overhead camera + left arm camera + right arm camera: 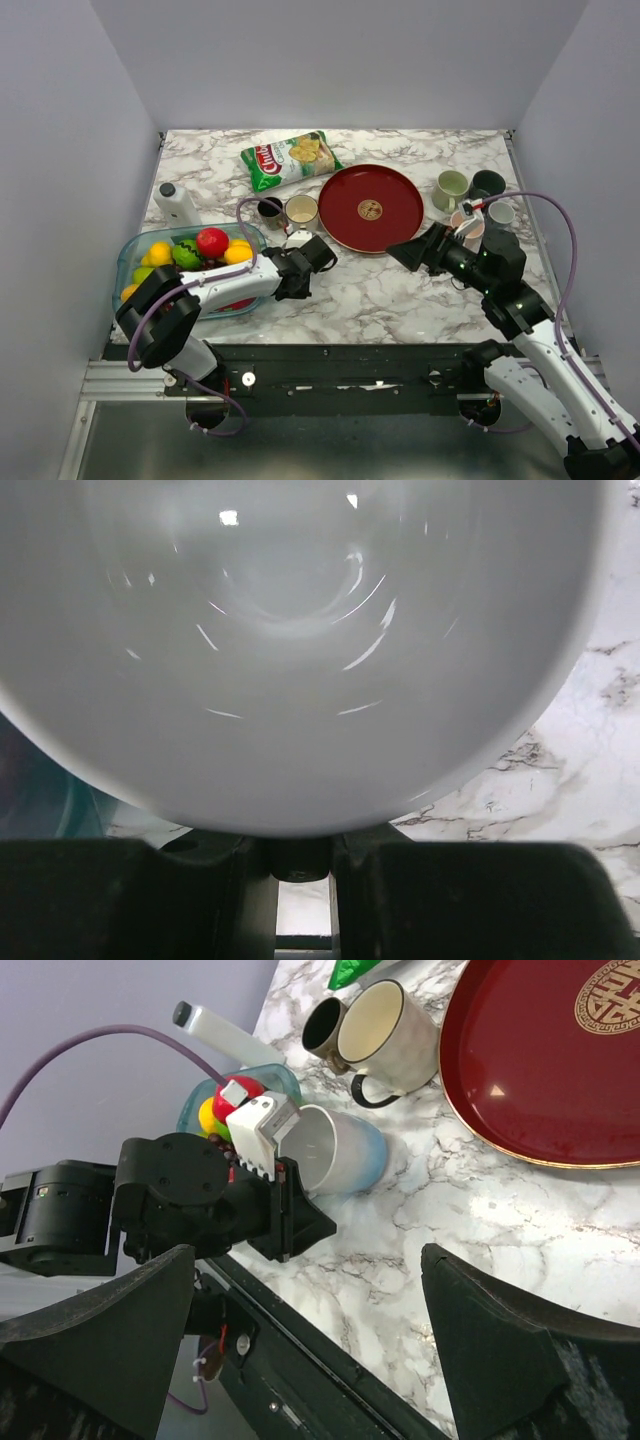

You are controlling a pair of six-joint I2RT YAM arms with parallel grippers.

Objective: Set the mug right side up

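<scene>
The mug (345, 1150) is white with a pale blue base and stands upright on the marble table, its mouth facing up towards my left gripper (290, 1210). In the left wrist view its white inside (300, 630) fills the frame above my left gripper (300, 855), whose jaws are nearly closed on the rim wall. In the top view the mug (297, 240) is hidden by my left gripper (318, 252). My right gripper (400, 250) hovers open and empty near the red plate, its jaws wide apart (308, 1255).
A red plate (370, 208) sits mid-table. A cream mug (302, 210) and a dark mug (270, 208) stand behind the left gripper. A fruit bowl (135, 255) and a white bottle (177, 203) are at the left, a chip bag (290, 160) at the back, and several cups (452, 187) at the right.
</scene>
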